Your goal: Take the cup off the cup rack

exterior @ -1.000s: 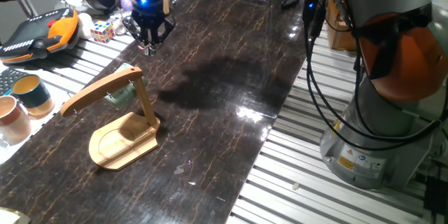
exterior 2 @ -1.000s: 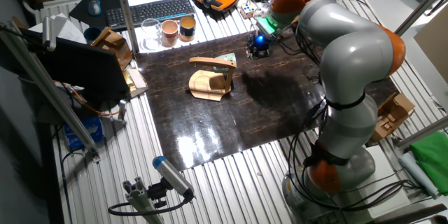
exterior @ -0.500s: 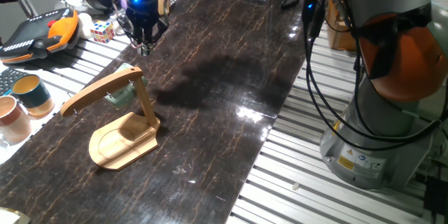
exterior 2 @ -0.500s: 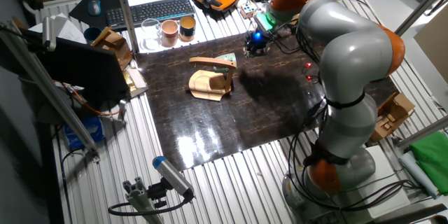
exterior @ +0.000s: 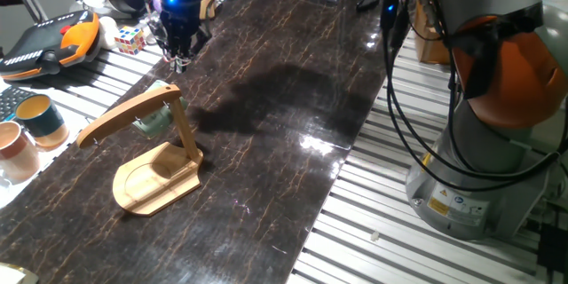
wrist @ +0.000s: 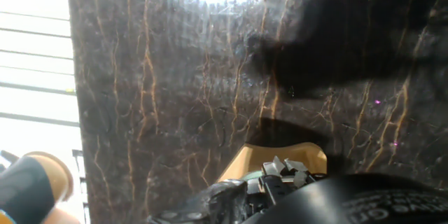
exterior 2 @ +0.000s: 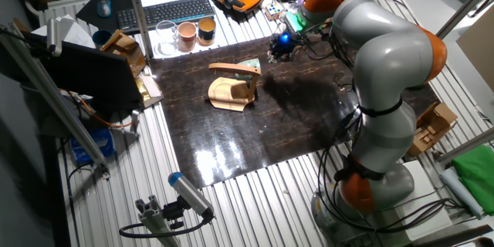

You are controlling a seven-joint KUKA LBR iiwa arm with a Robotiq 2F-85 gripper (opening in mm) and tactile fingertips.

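Observation:
The cup [exterior: 153, 122] is a small grey-green mug hanging under the curved arm of the light wooden cup rack [exterior: 156, 176], near the post. In the other fixed view the cup [exterior 2: 249, 66] shows at the right end of the cup rack [exterior 2: 230, 90]. My gripper [exterior: 176, 60] hangs above the dark tabletop, behind the rack and apart from it, fingers pointing down and converging to a point with nothing between them. The other fixed view puts my gripper [exterior 2: 276, 47] to the right of the rack. In the hand view only the rack's wooden base [wrist: 243, 164] peeks out by the fingers; the cup is hidden.
A teal cup with a yellow inside [exterior: 40, 117] and a pinkish-tan cup [exterior: 15, 150] stand left of the dark mat. An orange-black pendant [exterior: 53, 43] and a colour cube [exterior: 129, 39] lie at the back left. The robot base [exterior: 484, 142] rises at the right.
My gripper has shifted left along the back of the mat, closer to the line of the rack. The rack and the cup have not moved.

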